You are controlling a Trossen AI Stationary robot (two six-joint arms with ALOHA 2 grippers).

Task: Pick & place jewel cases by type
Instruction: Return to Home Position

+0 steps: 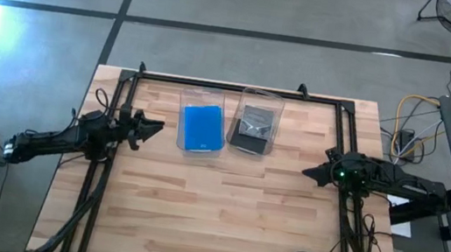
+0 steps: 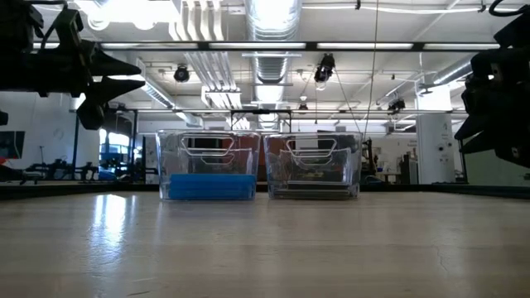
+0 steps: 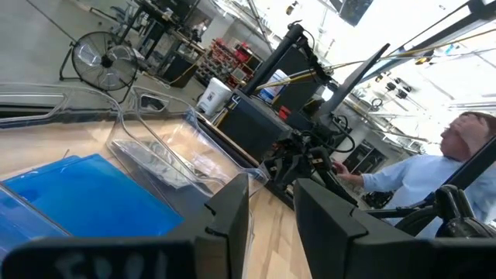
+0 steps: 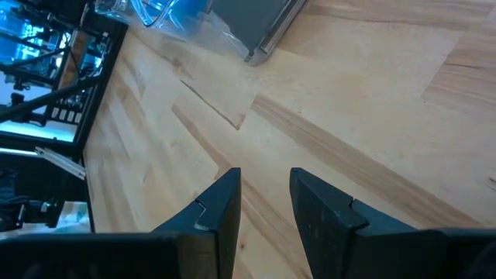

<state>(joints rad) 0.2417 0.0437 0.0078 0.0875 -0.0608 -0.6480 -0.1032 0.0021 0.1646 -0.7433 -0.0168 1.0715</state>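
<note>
We note the left gripper [image 1: 153,127] and right gripper [image 1: 314,174] with fingers slightly apart, empty, and well clear of both bins. The translucent blue square jewel cases [image 1: 201,128] lie in the left clear plastic bin [image 1: 203,97], the dark grey flat cases [image 1: 253,134] in the right clear bin [image 1: 262,98]. We judge the risk low: a stray inward swing could knock a bin.

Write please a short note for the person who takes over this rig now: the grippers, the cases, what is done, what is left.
Left gripper: jaws open, empty, at the table left side.
Right gripper: jaws open, empty, at the right side.
Blue jewel cases lie in the left bin, dark cases in the right bin; counts cannot be seen.
Done: sorting, as it looks. Left: park both arms.
</note>
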